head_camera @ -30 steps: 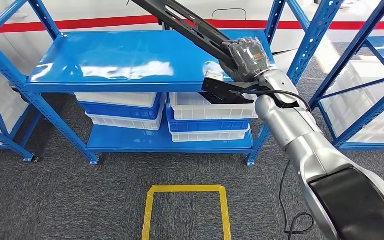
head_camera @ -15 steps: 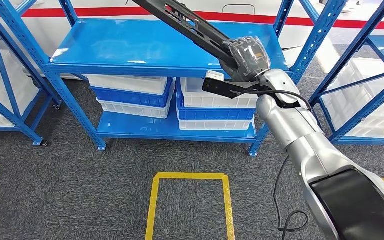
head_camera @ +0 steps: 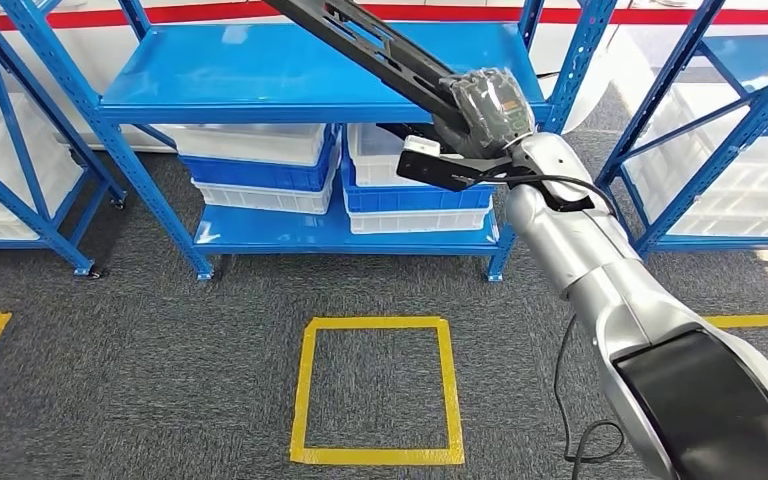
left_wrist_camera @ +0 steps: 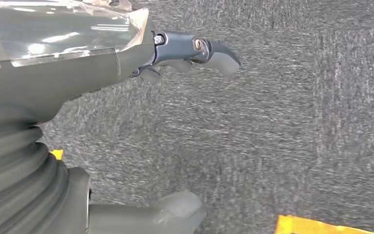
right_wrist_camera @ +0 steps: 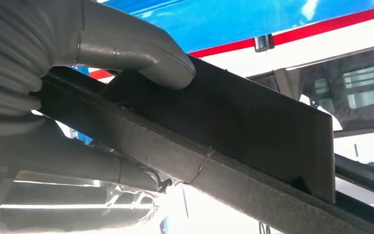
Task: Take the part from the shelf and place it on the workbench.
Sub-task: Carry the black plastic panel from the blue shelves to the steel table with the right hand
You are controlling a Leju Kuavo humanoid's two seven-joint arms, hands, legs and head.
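Right hand [head_camera: 487,112] grips one long black part [head_camera: 375,52]; roughly six bins [head_camera: 250,160].

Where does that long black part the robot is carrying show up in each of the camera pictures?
Head view: the long black part runs slantwise from the top edge down into the right hand, in front of the blue shelf.
Left wrist view: not in it; grey carpet beyond the left hand.
Right wrist view: it crosses the picture under the thumb.
Shared landmark: the blue shelf, in the head and right wrist views.
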